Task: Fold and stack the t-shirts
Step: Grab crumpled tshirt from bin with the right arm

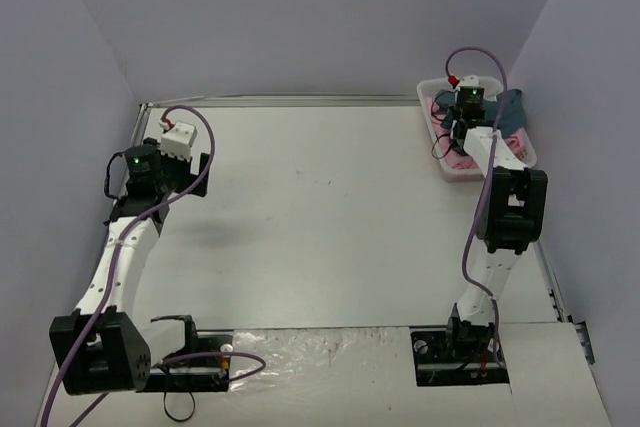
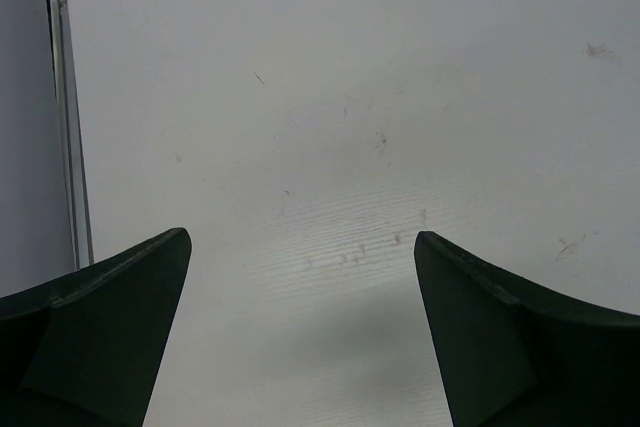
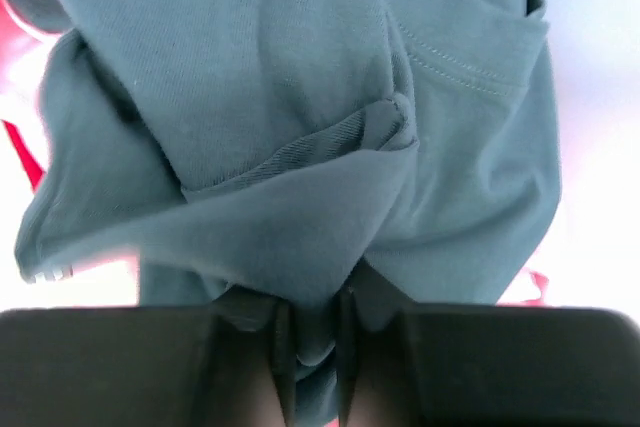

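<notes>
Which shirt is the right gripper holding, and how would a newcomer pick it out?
Look to the table's far right corner, where a white basket sits under the right arm. The right gripper pinches a fold of the teal-blue t-shirt there; it is the dark one, the pink t-shirt beside it being bright.

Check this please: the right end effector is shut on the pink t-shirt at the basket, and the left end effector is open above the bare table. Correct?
Not quite. The right wrist view shows the right end effector shut on the dark teal-blue t-shirt, not the pink t-shirt. The rest holds.
</notes>
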### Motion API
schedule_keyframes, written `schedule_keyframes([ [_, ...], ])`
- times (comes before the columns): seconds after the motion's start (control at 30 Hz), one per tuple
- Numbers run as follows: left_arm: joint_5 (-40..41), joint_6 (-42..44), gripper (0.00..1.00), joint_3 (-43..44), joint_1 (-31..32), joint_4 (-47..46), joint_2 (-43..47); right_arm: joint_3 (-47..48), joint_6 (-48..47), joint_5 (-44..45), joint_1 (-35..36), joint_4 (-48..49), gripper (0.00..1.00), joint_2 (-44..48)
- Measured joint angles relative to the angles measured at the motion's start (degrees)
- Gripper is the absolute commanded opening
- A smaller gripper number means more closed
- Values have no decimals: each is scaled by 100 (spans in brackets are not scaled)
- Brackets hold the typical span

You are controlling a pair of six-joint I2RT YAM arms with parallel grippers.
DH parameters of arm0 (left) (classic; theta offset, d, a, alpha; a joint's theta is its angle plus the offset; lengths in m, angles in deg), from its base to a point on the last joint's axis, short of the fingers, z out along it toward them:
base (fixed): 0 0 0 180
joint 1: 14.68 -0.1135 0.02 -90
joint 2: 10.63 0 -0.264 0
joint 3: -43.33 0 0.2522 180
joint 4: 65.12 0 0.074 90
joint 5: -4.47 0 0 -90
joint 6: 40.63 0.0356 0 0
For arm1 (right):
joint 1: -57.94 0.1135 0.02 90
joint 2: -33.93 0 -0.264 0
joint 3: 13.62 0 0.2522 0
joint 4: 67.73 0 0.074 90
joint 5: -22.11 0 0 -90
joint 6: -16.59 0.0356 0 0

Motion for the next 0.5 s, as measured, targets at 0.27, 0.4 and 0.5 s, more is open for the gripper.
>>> schedule_keyframes([
  [0.27, -168, 9, 94, 0, 0, 68, -280, -13, 267, -28, 15, -46, 0, 81],
  [0.4, -256, 13, 94, 0, 0, 136, -286, -68, 420, 81, 166, -136, 0, 433],
  [0.5, -304, 13, 94, 0, 0, 188, -286, -111, 455, 249, 404, -160, 0, 824],
])
